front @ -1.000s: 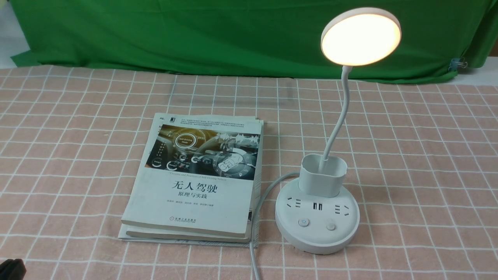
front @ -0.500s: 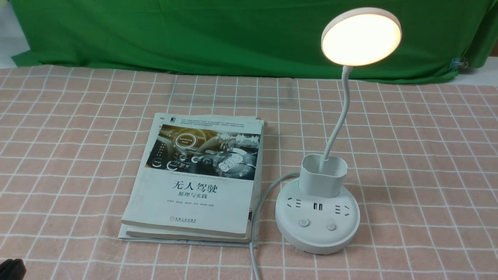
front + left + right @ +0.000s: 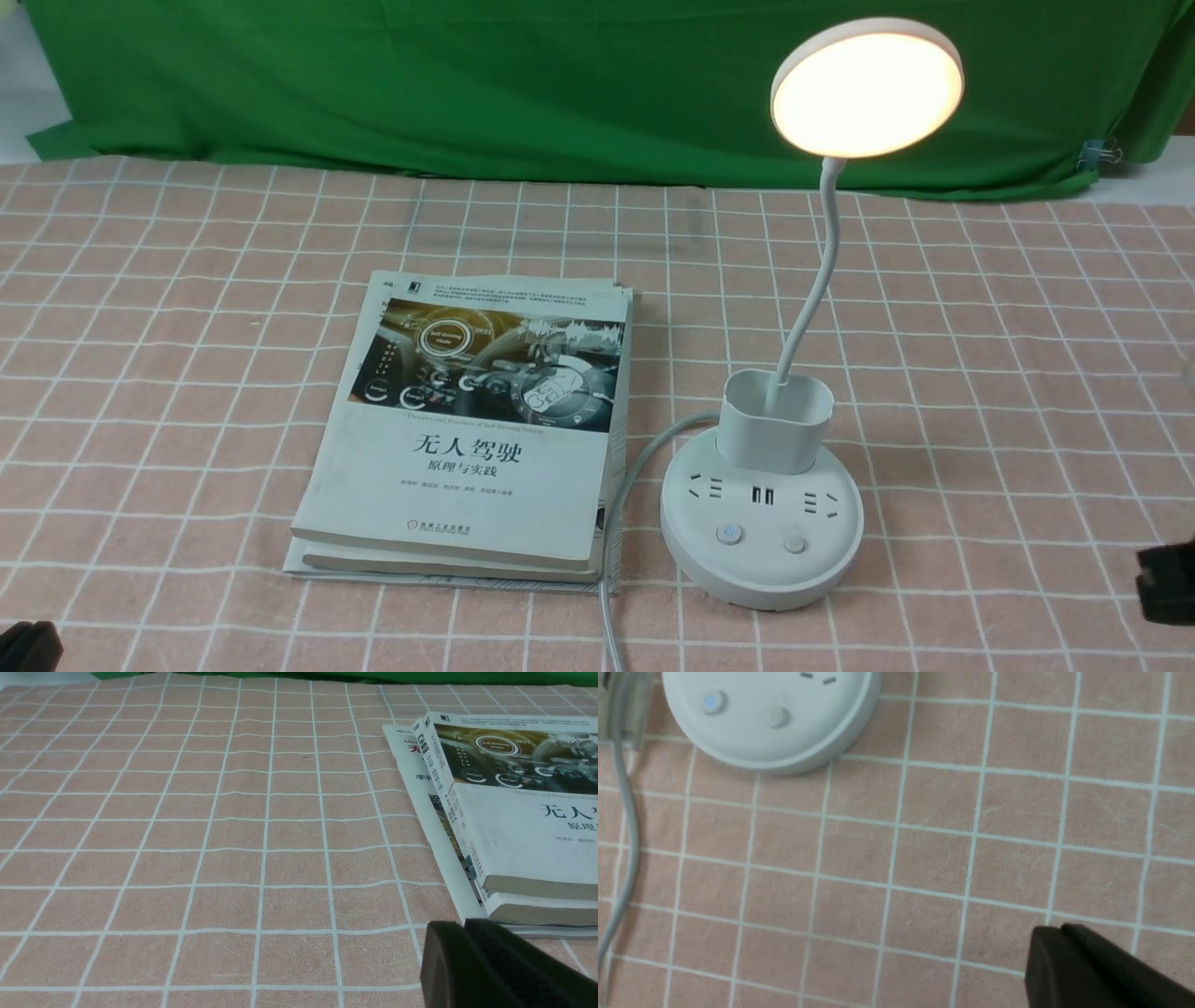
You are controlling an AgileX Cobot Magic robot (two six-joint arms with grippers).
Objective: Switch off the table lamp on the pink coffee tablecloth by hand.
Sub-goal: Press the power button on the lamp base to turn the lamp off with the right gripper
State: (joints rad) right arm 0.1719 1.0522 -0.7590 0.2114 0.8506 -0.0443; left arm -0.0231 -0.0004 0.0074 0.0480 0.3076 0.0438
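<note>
The white table lamp [image 3: 761, 523] stands right of centre on the pink checked tablecloth [image 3: 187, 308], its disc head [image 3: 866, 89] lit. Its round base has two buttons, the left one [image 3: 729, 534] glowing blue, the right one [image 3: 794, 541] plain. In the right wrist view the base [image 3: 770, 723] lies far from my right gripper [image 3: 1057, 933], whose jaws are pressed together and empty. The right gripper shows at the front view's right edge [image 3: 1167, 583]. My left gripper [image 3: 462, 927] is shut and empty, low beside the books; it peeks in at the bottom left corner [image 3: 28, 646].
A stack of books [image 3: 476, 429] lies left of the lamp. The lamp's grey cord [image 3: 611, 597] runs between books and base toward the front edge. A green backdrop cloth [image 3: 467, 84] hangs at the back.
My right gripper has come into the front view at the right edge. The lamp, books and left gripper have not moved; the lamp stays lit.
</note>
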